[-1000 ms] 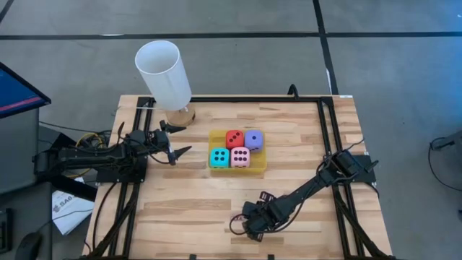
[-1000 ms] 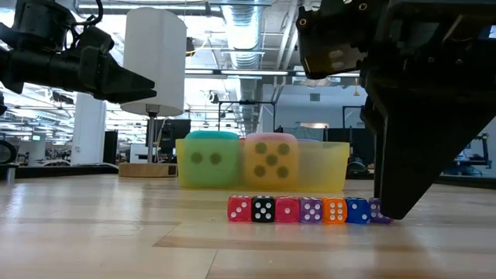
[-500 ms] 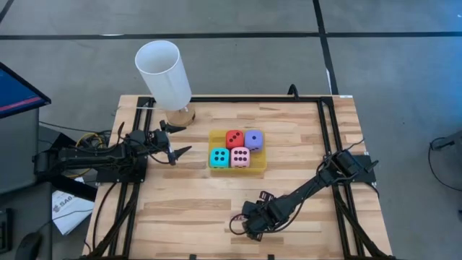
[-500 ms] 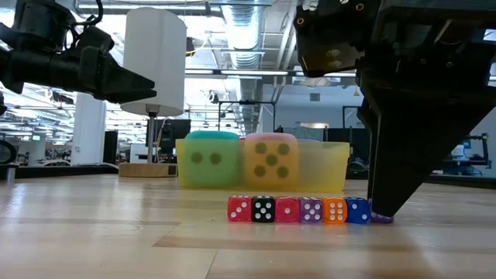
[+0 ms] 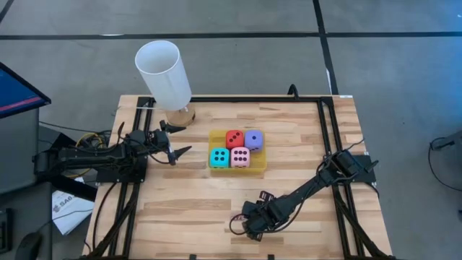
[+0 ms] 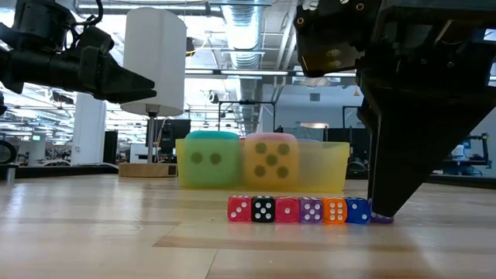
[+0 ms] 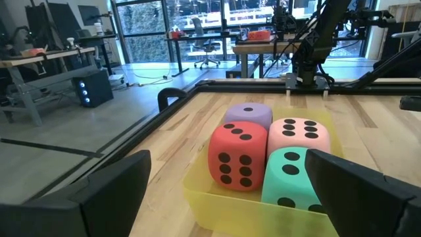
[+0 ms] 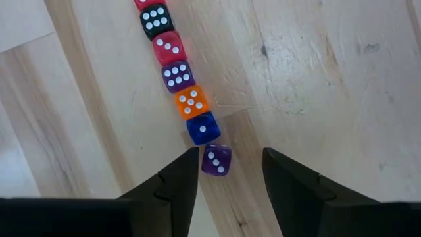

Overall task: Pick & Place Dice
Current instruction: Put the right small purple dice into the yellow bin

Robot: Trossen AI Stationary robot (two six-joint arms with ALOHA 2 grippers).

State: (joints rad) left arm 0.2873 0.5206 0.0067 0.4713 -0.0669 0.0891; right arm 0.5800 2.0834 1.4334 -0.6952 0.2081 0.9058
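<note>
Four soft dice rest in a yellow tray (image 5: 237,169) at the table's middle: red (image 5: 234,139) and purple (image 5: 253,139) on the far side, cyan (image 5: 219,157) and pink (image 5: 240,157) on the near side. My left gripper (image 5: 186,139) hangs open and level to the tray's left, pointing at it. My right gripper (image 8: 230,155) points down near the table's front edge. It is open, with its fingers on either side of a tiny purple die (image 8: 216,160) at the end of a row of tiny dice (image 8: 177,72). A gap shows on one side of that die.
A tall white cylinder (image 5: 164,72) on a round wooden base (image 5: 180,114) stands at the far left corner. Black rails (image 5: 325,130) run along the table's edges. Bare wood lies between the tray and the row of tiny dice (image 6: 298,209).
</note>
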